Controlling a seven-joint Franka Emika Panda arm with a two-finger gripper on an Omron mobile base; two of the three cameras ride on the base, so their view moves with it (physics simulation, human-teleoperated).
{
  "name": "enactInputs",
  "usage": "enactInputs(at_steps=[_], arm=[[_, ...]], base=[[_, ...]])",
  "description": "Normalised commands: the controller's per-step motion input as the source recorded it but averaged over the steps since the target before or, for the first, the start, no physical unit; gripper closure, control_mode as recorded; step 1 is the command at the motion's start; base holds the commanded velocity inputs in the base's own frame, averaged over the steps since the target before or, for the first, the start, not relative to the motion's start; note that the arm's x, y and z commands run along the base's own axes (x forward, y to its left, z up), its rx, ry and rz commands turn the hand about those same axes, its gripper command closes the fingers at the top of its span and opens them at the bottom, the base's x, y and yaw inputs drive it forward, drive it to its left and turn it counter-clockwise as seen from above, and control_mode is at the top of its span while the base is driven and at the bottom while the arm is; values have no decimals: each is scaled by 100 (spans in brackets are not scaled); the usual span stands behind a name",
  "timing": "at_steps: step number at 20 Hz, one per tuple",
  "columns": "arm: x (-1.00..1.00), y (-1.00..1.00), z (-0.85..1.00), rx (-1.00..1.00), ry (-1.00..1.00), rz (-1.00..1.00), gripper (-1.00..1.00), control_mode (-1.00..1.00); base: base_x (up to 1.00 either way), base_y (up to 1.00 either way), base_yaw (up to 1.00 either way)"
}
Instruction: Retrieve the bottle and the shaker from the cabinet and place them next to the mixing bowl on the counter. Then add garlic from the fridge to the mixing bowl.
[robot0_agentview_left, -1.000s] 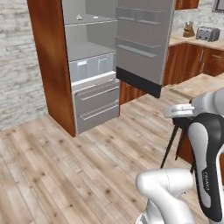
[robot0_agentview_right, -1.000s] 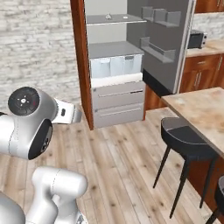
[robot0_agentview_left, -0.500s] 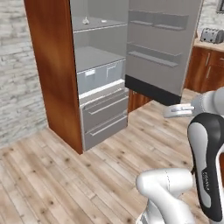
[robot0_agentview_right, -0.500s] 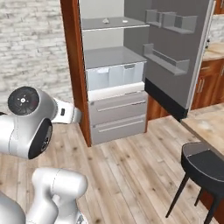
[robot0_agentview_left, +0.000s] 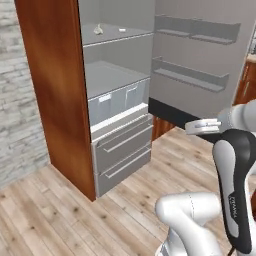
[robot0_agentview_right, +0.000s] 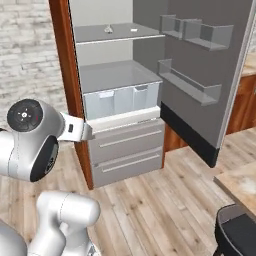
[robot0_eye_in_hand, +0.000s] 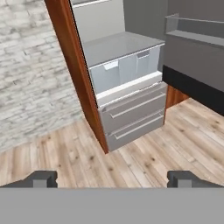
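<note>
The hand (robot0_eye_in_hand: 112, 179) is gaping wide and gripping nothing — the open fridge (robot0_eye_in_hand: 127, 83) is standing ahead, garlic (robot0_agentview_left: 98, 30) sitting on its upper shelf.

The fridge's upper shelf (robot0_agentview_left: 112, 39) had a garlic bulb (robot0_agentview_left: 98, 30) and some small white thing (robot0_agentview_left: 122, 30) sitting on it.

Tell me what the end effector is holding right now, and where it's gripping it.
Nothing is held. The end effector is open, its fingertips spread wide with only bare floor showing between them, short of the open fridge.
</note>
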Motion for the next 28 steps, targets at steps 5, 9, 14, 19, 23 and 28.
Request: enactInputs(at_steps=[5, 9, 14, 19, 23, 28], arm=[[0, 0, 0, 0, 0, 0, -100, 100], [0, 0, 0, 0, 0, 0, -100, 100], [0, 0, 0, 0, 0, 0, -100, 100], [0, 0, 0, 0, 0, 0, -100, 100], [0, 0, 0, 0, 0, 0, -100, 100], [0, 0, 0, 0, 0, 0, -100, 100]], base=[[100, -43, 13], [100, -15, 9], [100, 22, 3], [100, 2, 32], [100, -41, 26], [78, -38, 13]])
